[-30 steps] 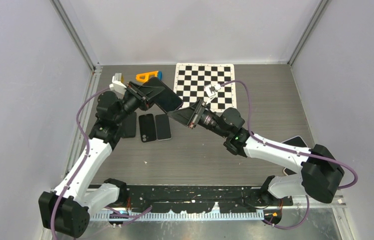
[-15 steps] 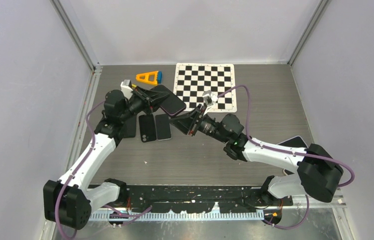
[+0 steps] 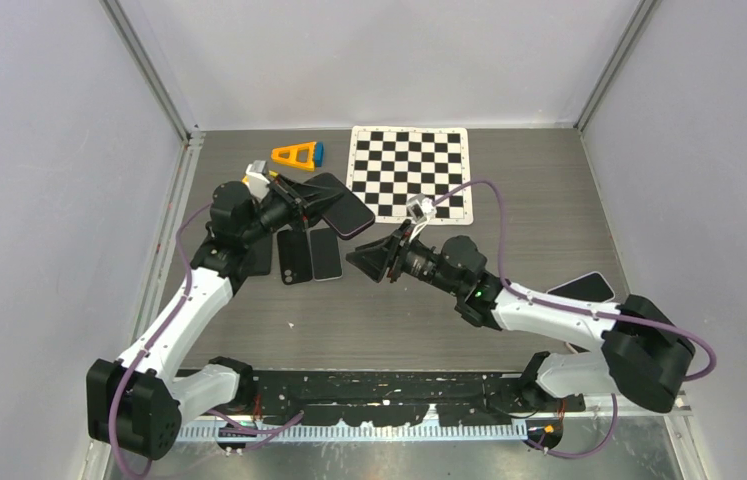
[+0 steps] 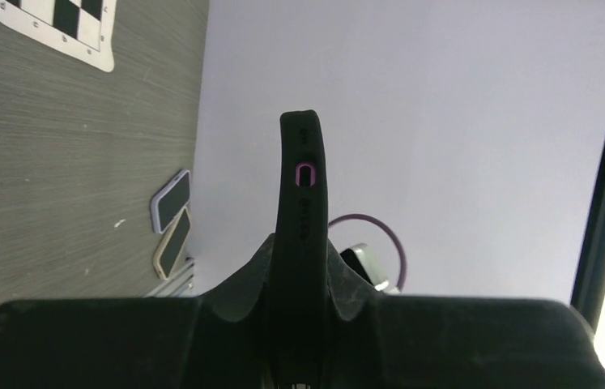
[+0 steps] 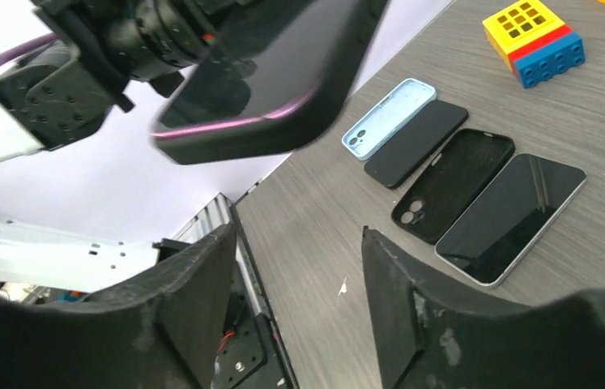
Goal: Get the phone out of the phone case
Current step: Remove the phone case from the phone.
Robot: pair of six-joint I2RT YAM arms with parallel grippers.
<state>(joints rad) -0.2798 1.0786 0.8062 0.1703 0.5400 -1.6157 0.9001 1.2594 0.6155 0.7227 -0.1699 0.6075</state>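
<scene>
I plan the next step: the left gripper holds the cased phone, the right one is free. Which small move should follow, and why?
Probably bring the right gripper to the free end of the cased phone and close on its edge. The left gripper clamps it in the air, while the right jaws stand open, empty, apart from it.
</scene>
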